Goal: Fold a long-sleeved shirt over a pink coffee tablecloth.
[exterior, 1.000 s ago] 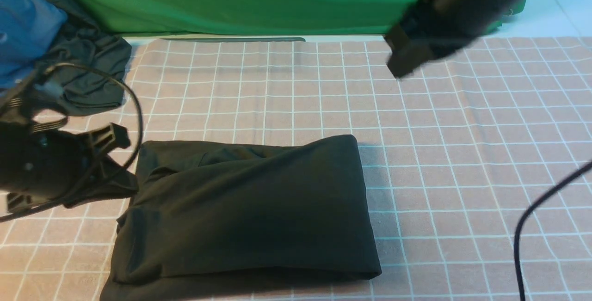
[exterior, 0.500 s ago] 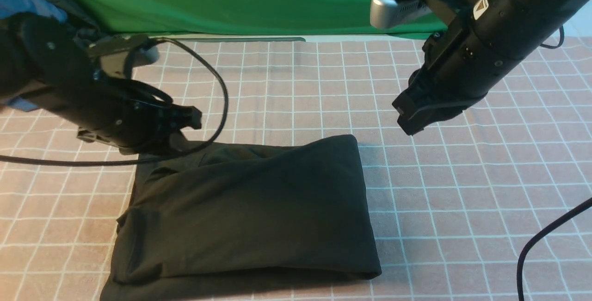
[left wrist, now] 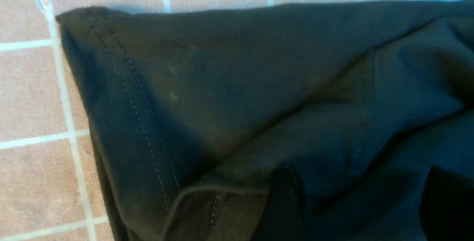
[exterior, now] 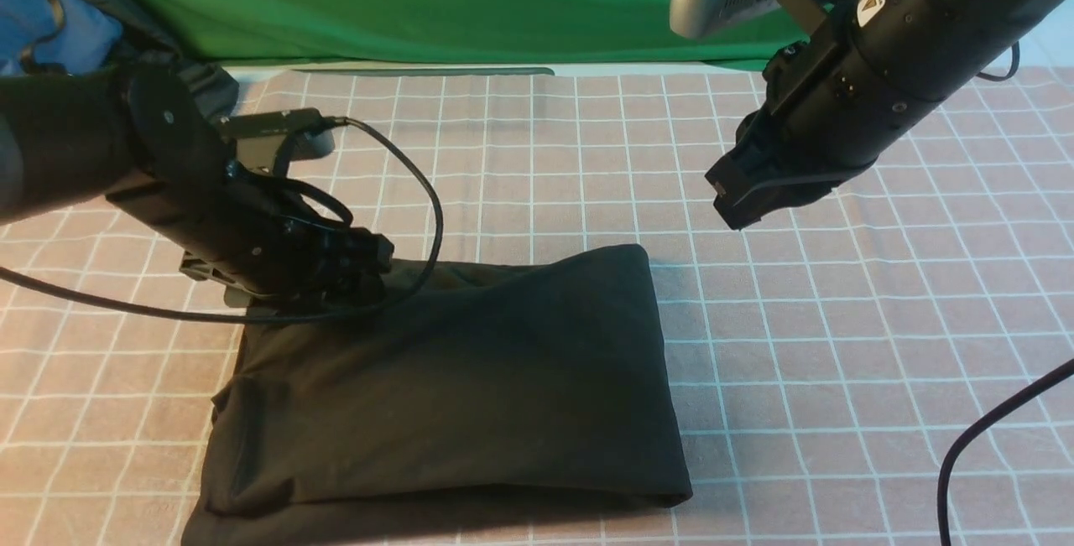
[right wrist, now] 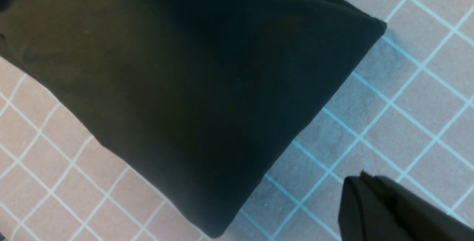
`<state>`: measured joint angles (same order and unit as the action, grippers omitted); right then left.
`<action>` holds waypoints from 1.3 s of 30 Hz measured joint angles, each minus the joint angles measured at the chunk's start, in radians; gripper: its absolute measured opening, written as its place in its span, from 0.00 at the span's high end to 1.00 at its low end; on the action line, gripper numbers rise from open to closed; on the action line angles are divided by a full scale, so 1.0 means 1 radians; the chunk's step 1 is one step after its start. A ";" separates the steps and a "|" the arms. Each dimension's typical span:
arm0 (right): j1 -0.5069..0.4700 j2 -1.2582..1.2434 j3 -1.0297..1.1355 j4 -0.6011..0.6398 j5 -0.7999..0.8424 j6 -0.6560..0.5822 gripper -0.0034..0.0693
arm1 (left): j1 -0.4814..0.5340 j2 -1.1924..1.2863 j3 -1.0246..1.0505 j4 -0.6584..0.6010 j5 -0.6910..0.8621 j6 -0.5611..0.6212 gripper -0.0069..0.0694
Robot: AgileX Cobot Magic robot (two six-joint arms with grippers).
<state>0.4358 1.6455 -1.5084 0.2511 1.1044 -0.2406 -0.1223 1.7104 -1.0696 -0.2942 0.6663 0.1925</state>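
Observation:
The long-sleeved shirt (exterior: 470, 378) lies folded into a thick black rectangle on the pink coffee tablecloth (exterior: 839, 319), near the front edge. My left gripper (exterior: 376, 261) hovers low over the shirt's far left corner. In the left wrist view its two dark fingers (left wrist: 281, 204) stand wide apart above the shirt (left wrist: 222, 85), open, with only loose fabric beneath them. My right gripper (exterior: 728, 204) hangs above the bare tablecloth, just beyond the shirt's far right corner. In the right wrist view its fingertips (right wrist: 364, 193) are pressed together, shut on nothing, beside the shirt (right wrist: 185, 67).
A bright green cloth (exterior: 436, 1) hangs along the back. A blue cloth (exterior: 50, 26) and a dark grey cloth (exterior: 210, 80) lie at the far left, partly behind my left arm. A black cable (exterior: 990, 429) crosses the front right corner.
My left arm has swung from the left edge to the shirt's far left corner and its jaws have opened. My right arm has come down near the far right corner, still shut.

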 joint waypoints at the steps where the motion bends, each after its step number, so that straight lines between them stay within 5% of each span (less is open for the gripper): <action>1: 0.000 0.000 0.000 0.000 -0.001 -0.001 0.90 | 0.000 0.005 0.000 -0.001 0.000 0.000 0.29; 5: 0.000 0.000 0.000 0.000 -0.003 -0.014 0.90 | 0.000 0.015 0.000 -0.002 0.009 0.008 0.39; 16: 0.000 0.000 0.000 0.000 -0.019 -0.022 0.90 | 0.000 0.015 -0.001 -0.002 0.027 0.072 0.88; 39: 0.000 0.000 0.000 0.001 -0.033 -0.023 0.90 | -0.005 -0.041 -0.021 0.093 -0.131 0.043 0.89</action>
<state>0.4358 1.6455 -1.5084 0.2521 1.0711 -0.2636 -0.1276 1.6690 -1.0910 -0.2008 0.5348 0.2354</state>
